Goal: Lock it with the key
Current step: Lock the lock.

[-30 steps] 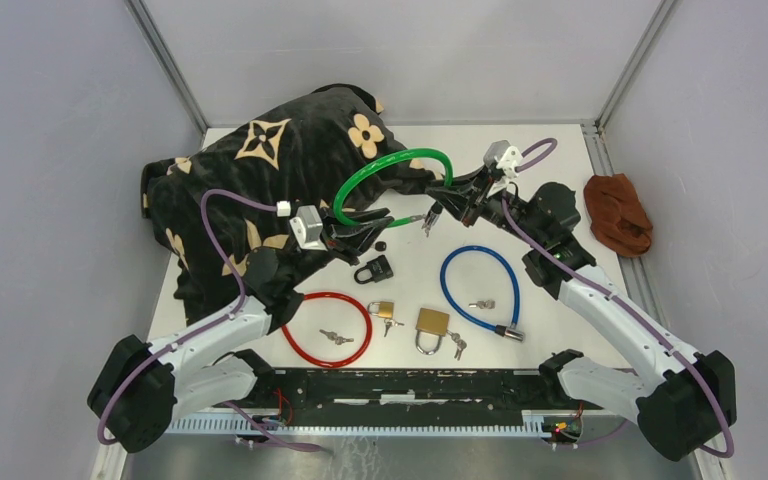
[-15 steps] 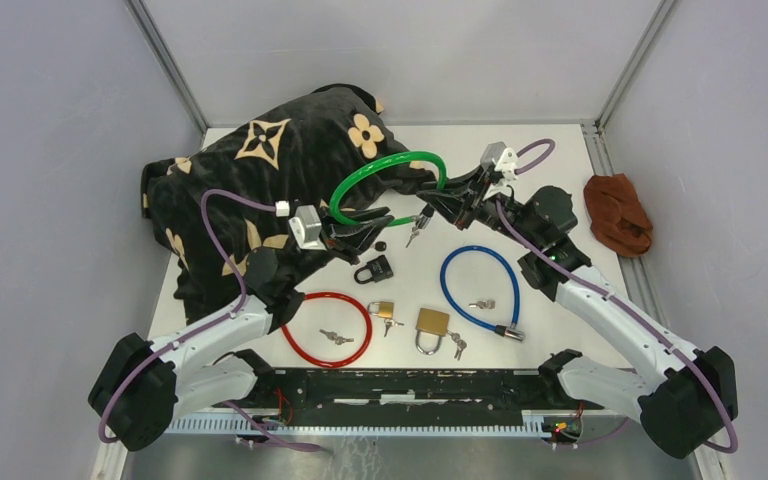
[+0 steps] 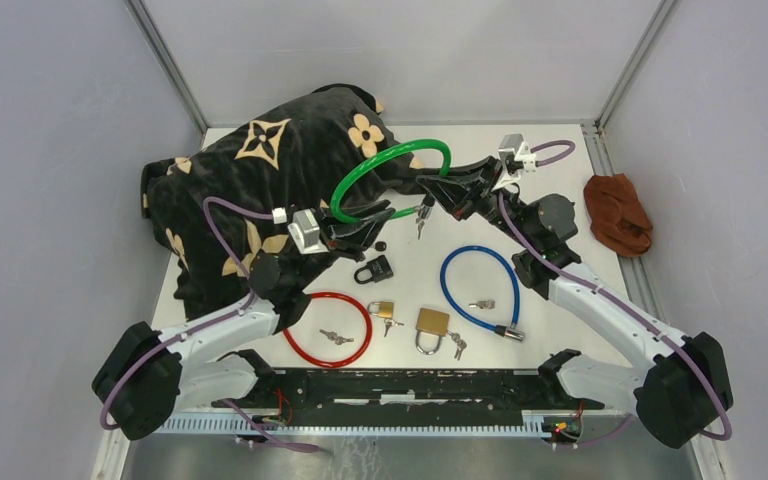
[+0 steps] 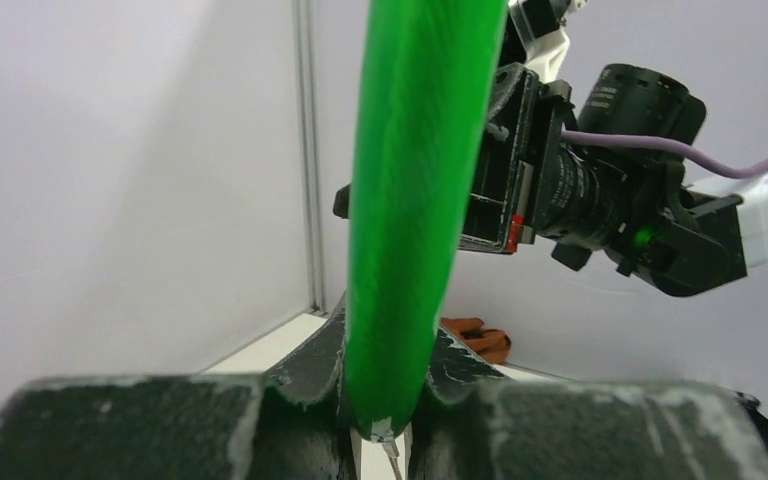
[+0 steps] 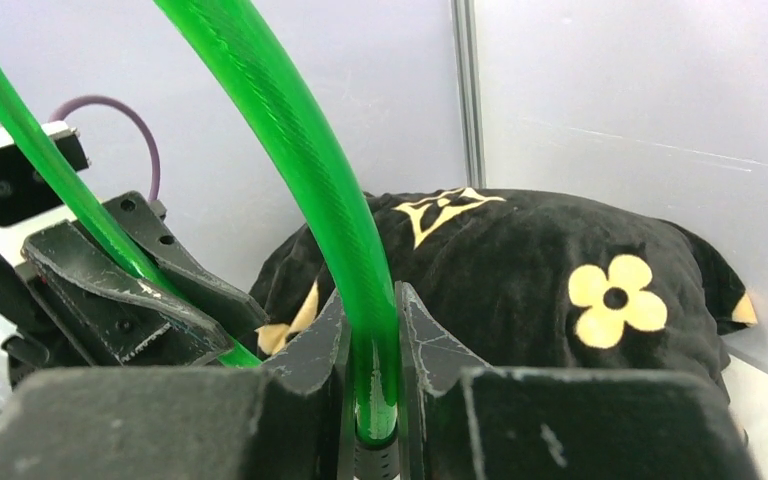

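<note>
A green cable lock (image 3: pixel 390 165) hangs in a loop above the table, held at both ends. My left gripper (image 3: pixel 378 214) is shut on one end of the cable (image 4: pixel 410 200), whose metal tip shows beyond the fingers (image 4: pixel 305 370). My right gripper (image 3: pixel 430 192) is shut on the other end (image 5: pixel 360 290), just above its black lock barrel (image 5: pixel 375 460). A small bunch of keys (image 3: pixel 421 218) dangles below the right gripper. In the right wrist view the left gripper (image 5: pixel 110 290) is close by on the left.
A black flower-patterned cushion (image 3: pixel 260 170) fills the back left. On the table lie a red cable lock (image 3: pixel 327 328) with keys, a blue cable lock (image 3: pixel 480 290), a black padlock (image 3: pixel 374 269) and two brass padlocks (image 3: pixel 382 310) (image 3: pixel 432 325). A brown cloth (image 3: pixel 618 213) lies outside the right rail.
The right wrist has moved up, and the green loop has risen and tilted with it. The dangling keys shifted slightly. Both grips have held.
</note>
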Controlling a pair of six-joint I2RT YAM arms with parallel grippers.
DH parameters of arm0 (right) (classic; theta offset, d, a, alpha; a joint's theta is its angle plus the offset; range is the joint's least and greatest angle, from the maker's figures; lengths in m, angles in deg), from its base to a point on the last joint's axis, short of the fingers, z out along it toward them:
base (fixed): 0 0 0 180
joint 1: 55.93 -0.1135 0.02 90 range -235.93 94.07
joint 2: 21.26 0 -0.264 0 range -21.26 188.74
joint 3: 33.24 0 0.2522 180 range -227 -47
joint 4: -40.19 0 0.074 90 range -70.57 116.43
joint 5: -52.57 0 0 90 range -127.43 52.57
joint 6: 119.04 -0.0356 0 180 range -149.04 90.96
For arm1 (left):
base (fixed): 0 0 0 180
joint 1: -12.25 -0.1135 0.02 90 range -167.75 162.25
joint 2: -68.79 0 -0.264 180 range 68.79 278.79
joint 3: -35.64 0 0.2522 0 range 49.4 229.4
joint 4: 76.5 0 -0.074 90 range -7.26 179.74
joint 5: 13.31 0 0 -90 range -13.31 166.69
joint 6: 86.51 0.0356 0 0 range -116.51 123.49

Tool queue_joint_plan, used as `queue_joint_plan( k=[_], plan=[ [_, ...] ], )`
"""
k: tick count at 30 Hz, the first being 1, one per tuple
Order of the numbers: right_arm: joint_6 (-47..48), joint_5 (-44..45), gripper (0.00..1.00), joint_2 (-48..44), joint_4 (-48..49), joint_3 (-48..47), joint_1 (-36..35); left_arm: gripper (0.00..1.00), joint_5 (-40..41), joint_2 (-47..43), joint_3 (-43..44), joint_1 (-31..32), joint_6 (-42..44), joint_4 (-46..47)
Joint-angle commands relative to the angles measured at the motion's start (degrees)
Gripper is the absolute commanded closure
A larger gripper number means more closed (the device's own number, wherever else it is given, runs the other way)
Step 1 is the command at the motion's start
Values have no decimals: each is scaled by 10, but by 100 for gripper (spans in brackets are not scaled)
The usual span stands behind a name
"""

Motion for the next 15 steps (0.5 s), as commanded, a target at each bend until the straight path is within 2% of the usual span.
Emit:
queue_joint_plan(
  k=[1, 6, 10, 15],
  plan=[
    [-91, -7, 100, -1, 109, -1, -30, 98, 58, 22, 19, 14, 73, 48],
    [-124, 13, 100, 3, 145, 9, -35, 98, 112, 42, 29, 24, 102, 90],
    [-161, 29, 100, 17, 188, 7, -40, 98, 111, 59, 34, 52, 102, 101],
    [-155, 75, 100, 17, 173, 3, -57, 98, 101, 82, 42, 95, 122, 126]
  ],
)
